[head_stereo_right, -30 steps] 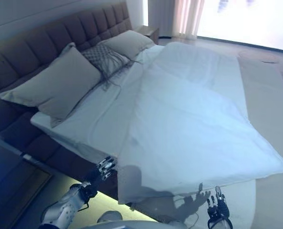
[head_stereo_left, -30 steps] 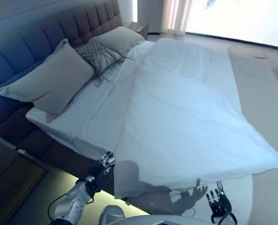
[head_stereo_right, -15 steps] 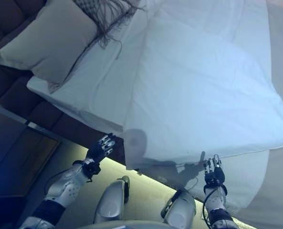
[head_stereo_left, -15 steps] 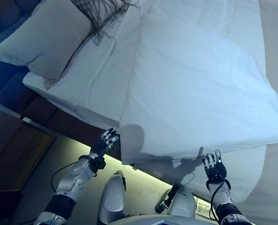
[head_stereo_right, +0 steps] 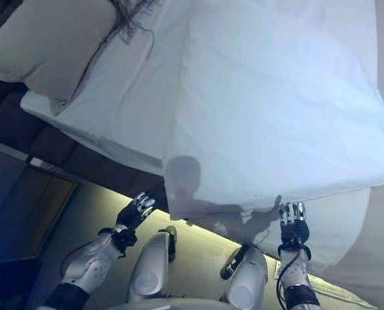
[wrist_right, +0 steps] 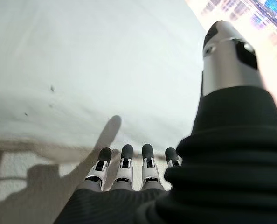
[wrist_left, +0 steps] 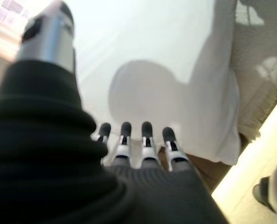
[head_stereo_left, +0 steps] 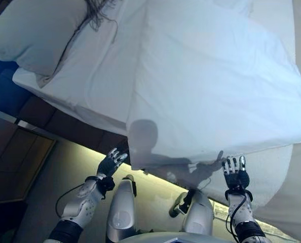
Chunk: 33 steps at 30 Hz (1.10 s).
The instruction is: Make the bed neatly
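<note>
A white duvet point(head_stereo_left: 211, 86) lies slanted over the bed, its near edge hanging over the bed's side. To its left the white sheet point(head_stereo_left: 95, 76) is bare. A grey pillow point(head_stereo_left: 34, 35) lies at the upper left. My left hand point(head_stereo_left: 111, 163) is open, just left of the duvet's near corner and apart from it. My right hand point(head_stereo_left: 235, 172) is open, fingers straight, just below the duvet's near edge. Both wrist views show straight fingers point(wrist_left: 145, 140) pointing at the white cloth point(wrist_right: 82, 70), holding nothing.
The dark upholstered bed frame point(head_stereo_left: 64, 124) runs under the mattress, with a lit strip point(head_stereo_left: 155, 174) along its base. A dark wooden bedside cabinet point(head_stereo_left: 13, 157) stands at the left. A beige textured cover point(head_stereo_left: 272, 167) hangs at the bed's right side.
The camera has tilted down, so the headboard and window have left the view. Both hands have come down a little, still open.
</note>
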### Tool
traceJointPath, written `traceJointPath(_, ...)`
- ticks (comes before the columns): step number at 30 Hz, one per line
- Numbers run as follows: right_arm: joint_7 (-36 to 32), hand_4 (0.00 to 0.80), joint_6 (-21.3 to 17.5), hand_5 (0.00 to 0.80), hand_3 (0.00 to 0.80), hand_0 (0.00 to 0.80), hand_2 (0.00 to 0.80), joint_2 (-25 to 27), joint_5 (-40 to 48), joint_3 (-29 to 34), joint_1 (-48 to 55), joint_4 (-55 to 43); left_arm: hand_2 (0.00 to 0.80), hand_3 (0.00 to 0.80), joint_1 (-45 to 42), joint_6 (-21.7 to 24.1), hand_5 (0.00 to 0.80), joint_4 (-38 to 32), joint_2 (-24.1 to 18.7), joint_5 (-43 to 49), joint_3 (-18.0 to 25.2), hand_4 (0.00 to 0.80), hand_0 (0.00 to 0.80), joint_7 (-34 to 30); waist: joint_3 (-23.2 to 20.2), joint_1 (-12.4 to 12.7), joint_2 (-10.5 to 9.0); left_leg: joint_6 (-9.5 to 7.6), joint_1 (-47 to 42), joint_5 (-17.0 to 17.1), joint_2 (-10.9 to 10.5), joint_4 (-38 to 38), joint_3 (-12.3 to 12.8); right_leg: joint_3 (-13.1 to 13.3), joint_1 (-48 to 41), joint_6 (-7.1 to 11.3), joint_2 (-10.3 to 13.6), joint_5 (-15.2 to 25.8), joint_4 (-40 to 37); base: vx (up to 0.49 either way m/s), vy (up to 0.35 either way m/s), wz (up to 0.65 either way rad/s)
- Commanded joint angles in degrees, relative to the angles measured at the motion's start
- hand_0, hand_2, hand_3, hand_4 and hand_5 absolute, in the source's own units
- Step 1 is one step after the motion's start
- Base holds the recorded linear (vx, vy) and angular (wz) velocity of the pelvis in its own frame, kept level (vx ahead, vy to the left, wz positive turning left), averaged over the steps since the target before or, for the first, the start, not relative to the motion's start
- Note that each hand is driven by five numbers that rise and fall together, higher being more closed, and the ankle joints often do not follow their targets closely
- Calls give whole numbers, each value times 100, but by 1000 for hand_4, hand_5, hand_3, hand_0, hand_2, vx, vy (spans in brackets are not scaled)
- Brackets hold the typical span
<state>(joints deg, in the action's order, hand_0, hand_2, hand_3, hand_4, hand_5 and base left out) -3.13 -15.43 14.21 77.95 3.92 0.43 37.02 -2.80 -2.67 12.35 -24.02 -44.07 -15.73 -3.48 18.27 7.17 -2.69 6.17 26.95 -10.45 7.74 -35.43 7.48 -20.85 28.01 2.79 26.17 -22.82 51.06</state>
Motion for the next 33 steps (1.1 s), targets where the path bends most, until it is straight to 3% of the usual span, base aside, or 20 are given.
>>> traceJointPath(1,116,0,-543,0,0,0,0,202,142,531,167,109,0,0,29,541,0,-425,-99,-157,69,0,0,-60,69,64,139,-275,-82,-85,556,141,-170,853,320,1060,540,2578,-1804,-83,-21,-8)
traceJointPath(4,520,0,-850,0,0,0,0,267,43,674,26,373,0,0,170,631,0,-299,-104,-164,48,0,0,-29,125,33,144,-247,14,-71,582,140,-184,889,411,1068,490,2590,-1825,-70,-21,-7)
traceJointPath(7,655,0,-850,0,0,0,0,312,125,826,-51,570,0,0,283,714,0,-218,-75,-194,8,0,0,49,158,-11,156,-227,62,-23,586,209,-182,918,448,1069,421,2613,-1908,-58,-3,-9)
traceJointPath(11,243,0,-705,0,0,0,0,431,294,917,-167,862,0,0,449,713,0,-153,-15,-215,-9,0,0,63,214,-35,195,-221,145,13,540,242,-193,952,523,1046,390,2649,-1973,-52,12,-8)
traceJointPath(21,-1276,0,570,0,0,0,0,1436,749,1079,-1333,2250,0,0,1005,731,0,141,-69,-533,-246,0,0,-131,285,119,432,-187,431,144,382,370,-234,879,858,954,481,2669,-2003,-49,27,-1)
traceJointPath(33,-1658,0,1250,0,0,0,0,2087,925,1144,-1999,3000,0,0,1011,819,0,233,-140,-953,-521,0,0,-396,102,284,671,-190,582,13,209,288,-250,906,1136,921,557,2398,-1582,26,46,7)
